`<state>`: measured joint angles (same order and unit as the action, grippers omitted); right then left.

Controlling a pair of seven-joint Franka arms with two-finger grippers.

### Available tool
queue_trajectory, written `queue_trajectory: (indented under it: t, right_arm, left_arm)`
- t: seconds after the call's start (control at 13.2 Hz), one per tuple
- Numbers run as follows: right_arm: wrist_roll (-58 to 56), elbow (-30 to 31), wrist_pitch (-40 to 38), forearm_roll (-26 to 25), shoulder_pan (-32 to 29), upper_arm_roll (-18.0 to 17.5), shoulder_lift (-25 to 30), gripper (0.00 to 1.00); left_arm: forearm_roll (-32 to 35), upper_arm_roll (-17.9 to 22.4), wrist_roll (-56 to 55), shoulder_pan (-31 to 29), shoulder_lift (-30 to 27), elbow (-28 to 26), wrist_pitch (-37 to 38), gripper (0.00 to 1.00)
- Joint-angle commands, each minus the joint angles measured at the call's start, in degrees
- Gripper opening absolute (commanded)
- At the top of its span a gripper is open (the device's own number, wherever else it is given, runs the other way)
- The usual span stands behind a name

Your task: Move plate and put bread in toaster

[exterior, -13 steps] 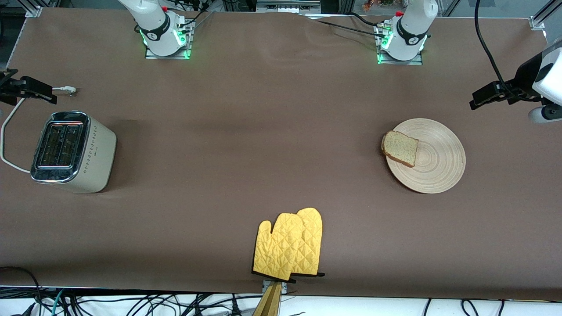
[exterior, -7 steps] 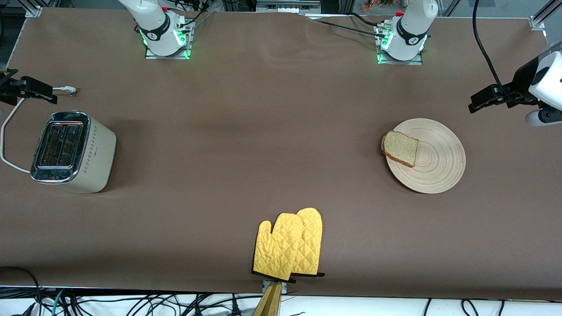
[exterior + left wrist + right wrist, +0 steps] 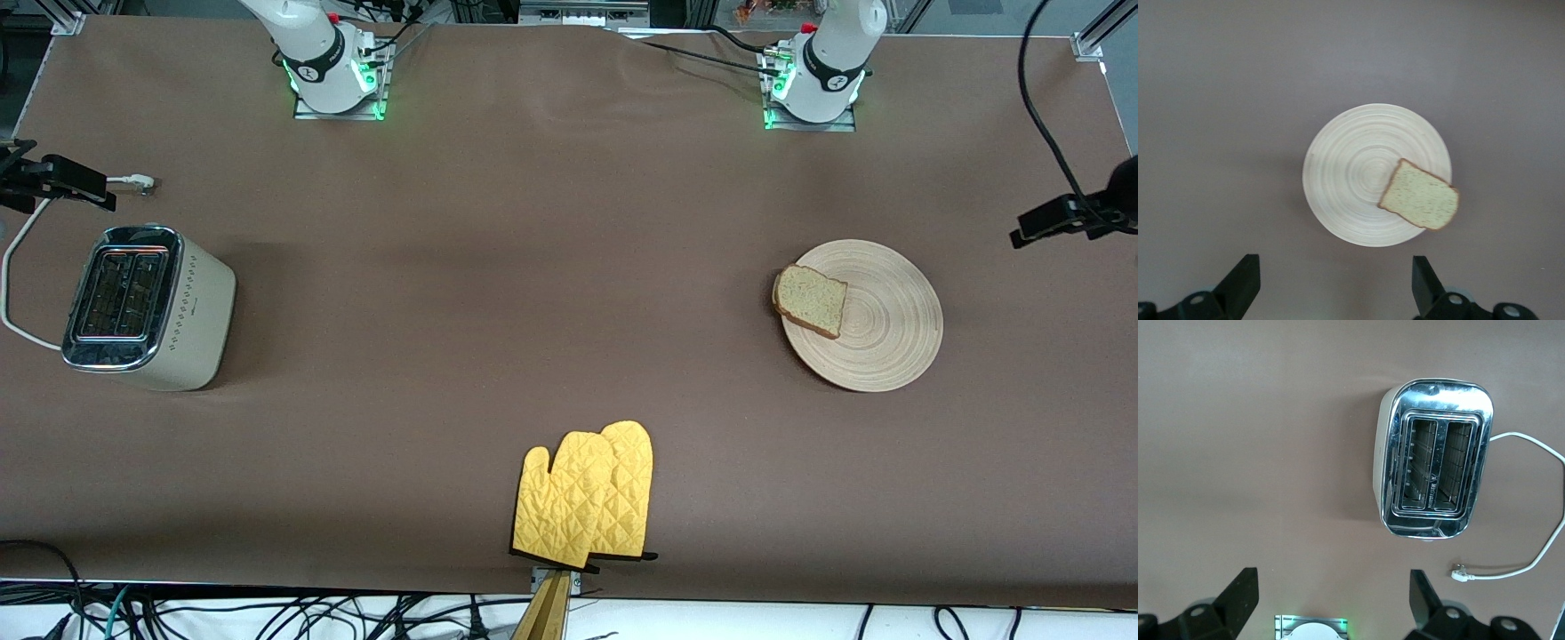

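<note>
Lying on the brown desk (image 3: 551, 267) near the left arm's end is a round, flat wooden plate (image 3: 876, 329) with ring lines in its pale wood. A square slice of speckled tan bread (image 3: 810, 301) with a brown crust rests on the plate, hanging a little over the rim on the side toward the desk's middle. Near the right arm's end stands a cream toaster (image 3: 147, 307) with a shiny metal top, two slots, small dots on its side and a thin white cord (image 3: 18, 258) curling on the desk. Two puffy yellow oven mitts (image 3: 587, 498), quilted in squares, lie stacked at the desk's edge nearest the front camera, about in the middle.

The left gripper (image 3: 1335, 293) hangs high over the desk just beside the plate, with its jaws wide apart, holding nothing. The right gripper (image 3: 1331, 610) hangs high over the desk beside the toaster, jaws wide apart too, with nothing in them.
</note>
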<state>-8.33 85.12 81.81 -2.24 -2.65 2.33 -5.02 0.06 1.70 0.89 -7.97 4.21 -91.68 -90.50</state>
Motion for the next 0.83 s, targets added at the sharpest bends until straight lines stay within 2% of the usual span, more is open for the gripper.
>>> queue_trajectory:
  t: [0.0,0.08,0.38,0.53,0.68,0.76]
  right_arm:
    - [0.6,0.2,0.4,1.2,-0.3,-0.1,0.3,1.00]
    - [0.6,0.2,0.4,1.2,-0.3,-0.1,0.3,1.00]
    - [0.6,0.2,0.4,1.2,-0.3,0.0,0.2,1.00]
    - [0.6,0.2,0.4,1.2,-0.3,0.0,0.1,1.00]
    - [0.6,0.2,0.4,1.2,-0.3,0.0,0.1,1.00]
    - [0.6,0.2,0.4,1.2,-0.3,0.0,0.1,1.00]
  left_arm:
    - [-0.3,0.6,9.4,-4.9,-0.2,-5.7,-5.6,1.00]
    - [-2.5,0.6,13.0,-7.6,1.2,-7.3,-7.5,1.00]
    - [-11.6,0.6,28.2,-16.4,11.3,-7.4,-9.6,1.00]
    - [-12.8,0.5,36.5,-18.9,17.4,-6.5,-10.2,1.00]
    - [-19.3,0.5,46.5,-22.3,24.1,-5.6,-10.2,1.00]
    - [-20.2,0.3,50.6,-22.6,26.6,-4.6,-10.2,1.00]
